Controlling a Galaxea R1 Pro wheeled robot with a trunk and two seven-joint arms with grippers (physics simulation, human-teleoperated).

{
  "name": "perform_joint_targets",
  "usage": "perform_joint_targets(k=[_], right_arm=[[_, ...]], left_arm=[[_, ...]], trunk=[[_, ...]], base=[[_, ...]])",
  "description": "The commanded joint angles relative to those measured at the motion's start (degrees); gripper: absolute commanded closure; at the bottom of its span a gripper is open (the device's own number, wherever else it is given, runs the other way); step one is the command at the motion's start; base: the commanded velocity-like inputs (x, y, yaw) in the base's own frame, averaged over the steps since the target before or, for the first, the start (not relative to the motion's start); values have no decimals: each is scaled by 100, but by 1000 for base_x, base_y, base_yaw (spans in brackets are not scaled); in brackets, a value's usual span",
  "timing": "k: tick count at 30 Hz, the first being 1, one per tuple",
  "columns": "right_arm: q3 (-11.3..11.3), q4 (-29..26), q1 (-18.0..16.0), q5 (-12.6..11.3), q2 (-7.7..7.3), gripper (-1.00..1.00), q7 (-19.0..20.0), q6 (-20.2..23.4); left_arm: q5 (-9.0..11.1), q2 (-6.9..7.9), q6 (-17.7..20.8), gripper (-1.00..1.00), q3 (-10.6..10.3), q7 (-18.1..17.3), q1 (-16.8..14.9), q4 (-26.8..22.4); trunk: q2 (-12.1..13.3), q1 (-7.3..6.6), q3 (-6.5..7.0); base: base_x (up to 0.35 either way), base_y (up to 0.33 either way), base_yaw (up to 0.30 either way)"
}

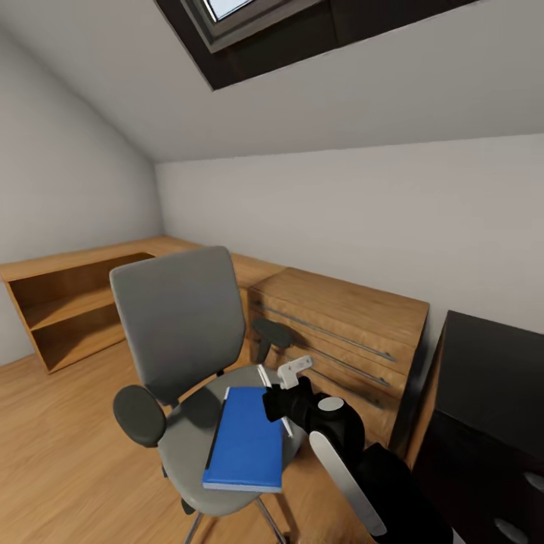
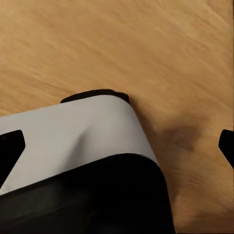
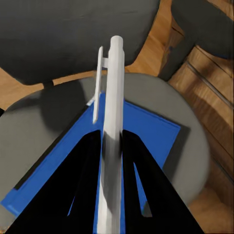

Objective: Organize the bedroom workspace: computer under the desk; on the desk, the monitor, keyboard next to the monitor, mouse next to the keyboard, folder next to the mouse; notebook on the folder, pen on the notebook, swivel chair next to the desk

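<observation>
The grey swivel chair (image 1: 181,325) with black armrests stands on the wood floor in front of me. The bright blue folder (image 1: 248,442) lies flat on its seat. My right gripper (image 1: 273,404) hovers over the folder's far end, shut on the slim white pen (image 1: 263,375). In the right wrist view the pen (image 3: 113,87) sticks out between the black fingers (image 3: 83,185), above the folder (image 3: 146,131) and the chair seat (image 3: 190,122). My left gripper (image 2: 117,146) is open over bare floor, its fingertips (image 2: 9,146) at the picture's sides. The desk, monitor, keyboard, mouse, notebook and computer are out of view.
A wooden chest of drawers (image 1: 340,332) stands against the grey wall right behind the chair. A low open wooden shelf unit (image 1: 68,302) runs along the left. Black furniture (image 1: 491,378) stands at the right edge. Part of my white and black body (image 2: 73,146) shows under the left gripper.
</observation>
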Motion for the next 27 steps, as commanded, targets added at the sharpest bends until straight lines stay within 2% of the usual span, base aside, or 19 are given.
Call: perform_joint_targets(k=[1, 2, 3, 7, 11, 13, 14, 18, 27], right_arm=[[4, -4, -6, -68, 0, 100, -51, 13], [2, -5, -7, -67, -2, 100, -51, 13], [2, -5, -7, -67, -2, 100, -51, 13], [-2, -11, -5, -64, -6, 100, -51, 14], [-3, -16, 5, -64, -6, 100, -51, 12], [-3, -16, 20, -63, -6, 100, -51, 10], [4, -18, 113, -64, -7, 100, -51, 8], [15, -19, 131, -69, -13, 100, -46, 12], [25, -19, 137, -71, -9, 100, -43, 46]], left_arm=[[-86, -1, -4, -100, -13, 35, 6, -19], [-203, -6, -4, -100, -7, 33, 7, -19], [-203, -6, -4, -100, -7, 33, 7, -19], [-604, -29, 1, -100, 22, 32, 11, -14], [-743, -36, 1, -100, 34, 37, 9, -13], [-743, -37, 1, -100, 38, 37, 10, -14], [-709, -17, 4, -100, 184, 16, 5, -85], [-714, -13, -3, -100, 425, 2, 29, -139], [-726, -27, -119, -100, 536, 4, 54, -146]], trunk=[[-3, -1, -7], [-3, -1, -9], [-3, -1, -10], [-3, -1, -14], [-3, -1, -15], [-3, -1, -15], [-3, -1, -15], [117, -67, 39], [478, -265, 201]], base=[[-116, 0, -237], [-161, 0, -198], [-161, 0, -198], [-246, 0, -109], [-309, 0, -140], [-235, 0, -209], [-35, 0, -33], [-18, 0, -17], [-3, 0, -28]])
